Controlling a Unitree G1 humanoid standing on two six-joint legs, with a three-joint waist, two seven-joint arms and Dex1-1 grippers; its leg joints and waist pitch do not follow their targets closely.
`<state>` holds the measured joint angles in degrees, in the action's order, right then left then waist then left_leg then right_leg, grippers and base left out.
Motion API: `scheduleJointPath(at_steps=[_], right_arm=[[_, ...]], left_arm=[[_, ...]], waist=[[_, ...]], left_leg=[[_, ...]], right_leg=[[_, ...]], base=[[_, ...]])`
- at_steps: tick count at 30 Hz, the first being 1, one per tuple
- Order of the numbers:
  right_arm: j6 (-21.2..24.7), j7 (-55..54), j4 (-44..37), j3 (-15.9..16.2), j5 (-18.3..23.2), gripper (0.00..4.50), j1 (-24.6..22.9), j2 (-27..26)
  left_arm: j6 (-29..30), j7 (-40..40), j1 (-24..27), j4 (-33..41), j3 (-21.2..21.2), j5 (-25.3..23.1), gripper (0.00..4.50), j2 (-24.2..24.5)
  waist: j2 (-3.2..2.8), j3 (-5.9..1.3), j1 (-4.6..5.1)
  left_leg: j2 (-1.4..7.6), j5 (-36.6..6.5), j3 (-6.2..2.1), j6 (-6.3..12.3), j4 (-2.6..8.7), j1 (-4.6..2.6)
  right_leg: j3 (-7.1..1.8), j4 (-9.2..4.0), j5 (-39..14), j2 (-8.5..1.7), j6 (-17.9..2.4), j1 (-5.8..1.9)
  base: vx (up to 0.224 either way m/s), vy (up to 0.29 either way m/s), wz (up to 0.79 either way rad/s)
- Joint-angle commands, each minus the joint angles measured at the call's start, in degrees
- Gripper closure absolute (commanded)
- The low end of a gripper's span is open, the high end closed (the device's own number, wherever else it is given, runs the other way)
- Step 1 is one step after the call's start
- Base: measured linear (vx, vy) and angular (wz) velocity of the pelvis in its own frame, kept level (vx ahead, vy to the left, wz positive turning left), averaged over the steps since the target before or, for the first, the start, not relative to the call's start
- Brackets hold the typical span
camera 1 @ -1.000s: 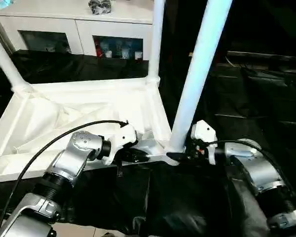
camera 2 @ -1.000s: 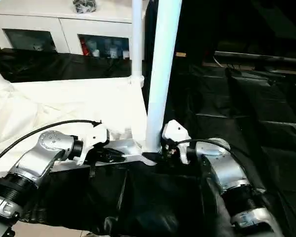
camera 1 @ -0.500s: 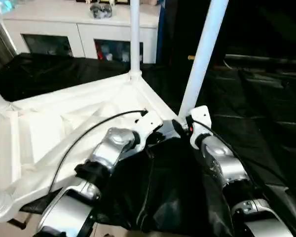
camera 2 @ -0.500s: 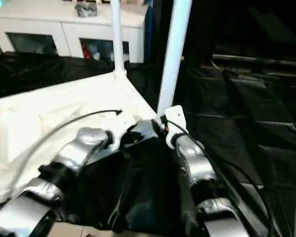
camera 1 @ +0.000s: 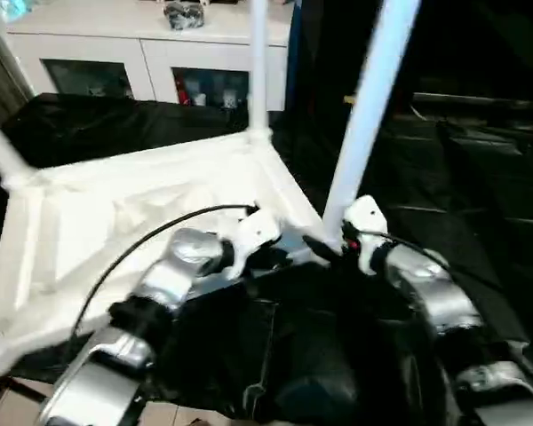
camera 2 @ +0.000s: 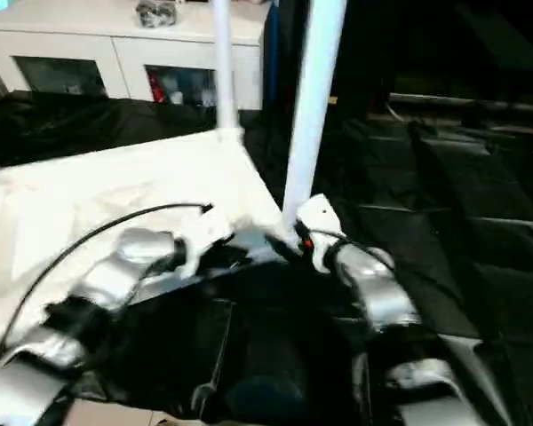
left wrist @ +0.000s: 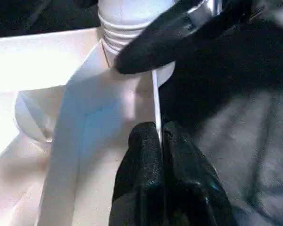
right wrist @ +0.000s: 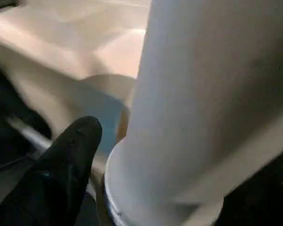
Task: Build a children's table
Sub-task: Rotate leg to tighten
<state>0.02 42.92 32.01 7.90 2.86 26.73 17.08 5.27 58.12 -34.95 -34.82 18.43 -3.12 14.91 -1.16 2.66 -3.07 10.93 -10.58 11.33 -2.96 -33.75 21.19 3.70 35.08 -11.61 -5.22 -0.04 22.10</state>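
Observation:
The children's table lies upside down: the white tabletop shows its ribbed underside on the black-covered work table. Three white legs stand up from its corners: near right, far and left. My left gripper is shut on the tabletop's thin front rim, close to the near right corner. My right gripper is at the base of the near right leg. Its black finger stands a little off the leg's collar, so the gripper is open.
A white cabinet with glass doors stands behind the work table. The black cover stretches to the right, and folds of it bunch up between my forearms at the front edge. Pale floor shows at bottom left.
The table has turned and shifted, and both grippers have moved with it. The left gripper still pinches the rim. The right gripper stays at the near right leg's base.

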Motion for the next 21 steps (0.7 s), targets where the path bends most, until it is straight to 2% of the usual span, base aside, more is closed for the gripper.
scheduleJointPath(at_steps=[1,2,4,5,9,11,14,16,18,21], right_arm=[[0.61,6.06,-3.29,0.66,2.43,0.53,-0.70,1.67],[1.13,8.10,-4.27,0.96,3.26,0.53,-1.07,2.37],[1.84,11.46,-5.68,1.78,4.37,0.53,-1.60,3.82],[2.20,13.96,-6.55,2.51,4.87,0.53,-1.97,4.88],[3.54,19.59,-7.68,3.63,5.88,0.53,-2.01,6.59],[3.56,21.10,-7.79,4.07,5.50,0.80,-1.88,6.83],[3.65,22.37,-8.15,4.87,5.12,0.91,-1.78,7.35],[3.79,22.46,-8.41,5.27,5.24,1.23,-1.60,7.28],[3.94,22.51,-8.48,5.32,5.33,1.28,-1.52,7.22],[3.91,22.94,-8.30,5.42,5.23,1.67,-1.34,7.25]], left_arm=[[-2.69,4.93,1.73,2.14,0.63,2.79,4.50,1.21],[-2.51,6.19,2.16,2.86,0.59,3.21,4.50,2.04],[-2.48,8.31,2.81,4.11,0.38,3.79,4.50,3.44],[-2.19,9.63,3.13,4.87,0.13,4.19,4.50,4.27],[-2.16,12.51,3.37,5.99,-0.72,4.96,4.50,6.29],[-2.08,12.88,3.40,6.23,-0.69,5.07,4.50,6.76],[-2.10,13.12,3.45,6.43,-0.65,5.12,4.50,7.27],[-2.01,13.28,3.55,6.65,-0.84,5.16,4.50,7.59],[-1.96,13.37,3.59,6.73,-0.91,5.22,4.50,7.71],[-1.78,13.37,3.61,6.78,-1.01,5.26,4.50,7.79]], waist=[[0.72,-3.34,0.01],[0.93,-3.34,-0.01],[0.71,-3.20,-0.15],[0.89,-3.21,-0.14],[0.89,-3.11,-0.36],[0.91,-3.11,-0.31],[1.03,-3.16,-0.34],[1.35,-3.14,-0.37],[1.27,-3.12,-0.40],[1.34,-3.06,-0.42]], left_leg=[[2.54,-10.57,-1.12,4.93,3.79,-0.41],[2.58,-11.10,-1.05,4.84,3.83,-0.55],[2.71,-11.80,-1.05,4.55,3.95,-0.61],[2.71,-12.53,-1.04,4.25,4.01,-0.68],[2.75,-12.84,-1.03,3.56,4.09,-0.66],[2.75,-12.89,-1.05,3.10,4.12,-0.70],[2.73,-11.90,-1.05,3.02,4.07,-0.69],[2.70,-11.10,-1.00,3.31,4.02,-0.61],[2.69,-10.89,-0.97,3.38,3.96,-0.67],[2.69,-11.12,-0.97,3.28,3.97,-0.66]], right_leg=[[-2.54,-4.17,-7.68,-3.28,-14.35,-2.32],[-2.53,-4.21,-8.23,-3.22,-14.48,-2.27],[-2.58,-4.25,-9.48,-3.24,-14.30,-2.15],[-2.54,-4.26,-10.35,-3.18,-14.12,-2.11],[-2.65,-4.34,-12.08,-3.31,-13.82,-1.98],[-2.67,-4.35,-11.88,-3.36,-14.00,-1.91],[-2.68,-4.17,-10.14,-3.38,-14.37,-1.99],[-2.68,-4.05,-9.40,-3.34,-14.50,-2.03],[-2.70,-4.07,-9.35,-3.38,-14.57,-1.96],[-2.70,-4.13,-10.32,-3.40,-14.39,-1.95]], base=[[0.000,0.000,0.00],[0.000,0.000,0.00],[0.000,0.000,0.00],[0.000,0.000,0.00],[0.000,0.000,0.00],[0.000,0.000,0.00],[0.000,0.000,0.00],[0.000,0.000,0.00],[0.000,0.000,0.00],[0.000,0.000,0.00]])
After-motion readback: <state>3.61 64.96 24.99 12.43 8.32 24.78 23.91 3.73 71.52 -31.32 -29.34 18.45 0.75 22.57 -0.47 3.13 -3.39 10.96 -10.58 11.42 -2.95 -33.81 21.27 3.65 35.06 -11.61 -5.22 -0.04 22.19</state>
